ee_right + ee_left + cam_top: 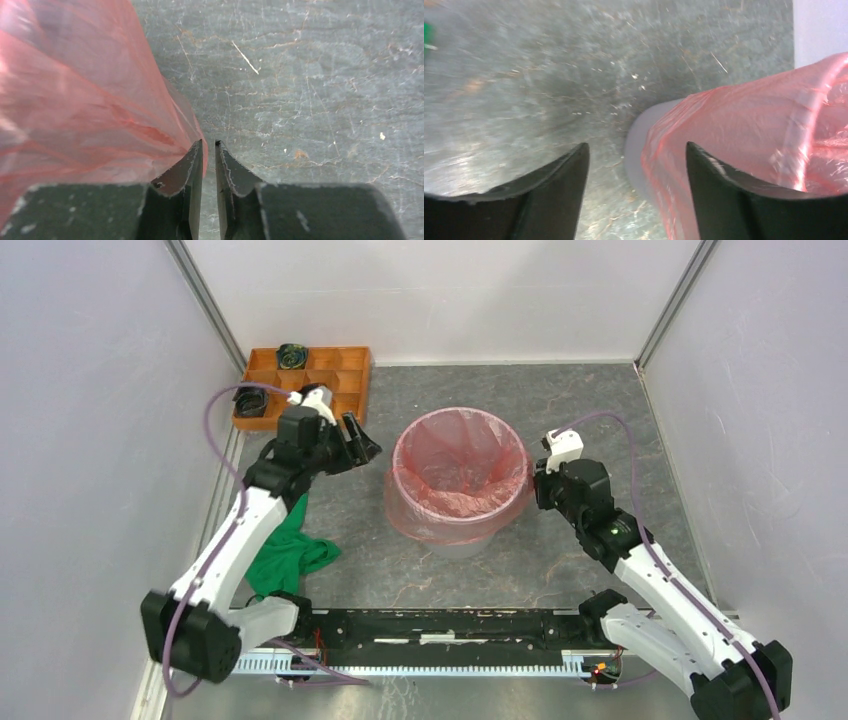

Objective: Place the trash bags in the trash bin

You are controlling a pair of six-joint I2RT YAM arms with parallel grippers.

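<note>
The red-orange trash bag (pixel 460 465) lines the pale grey trash bin (pixel 455 545) in the middle of the table, its edge folded down over the rim and outer wall. My left gripper (pixel 365 445) is open and empty just left of the bin. In the left wrist view the gripper (pixel 636 145) faces the bin's grey wall (pixel 633 167), with the bag (pixel 749 130) beside the right finger. My right gripper (pixel 540 485) is at the bin's right side. In the right wrist view it (pixel 210 142) is shut to a narrow slit showing table and the bag's edge, the bag (pixel 75 100) against its left finger.
A compartmented brown wooden tray (pixel 340 370) with small black rolls (pixel 292 355) stands at the back left. A green cloth (pixel 290 555) lies under the left arm. Grey walls close in the table on three sides.
</note>
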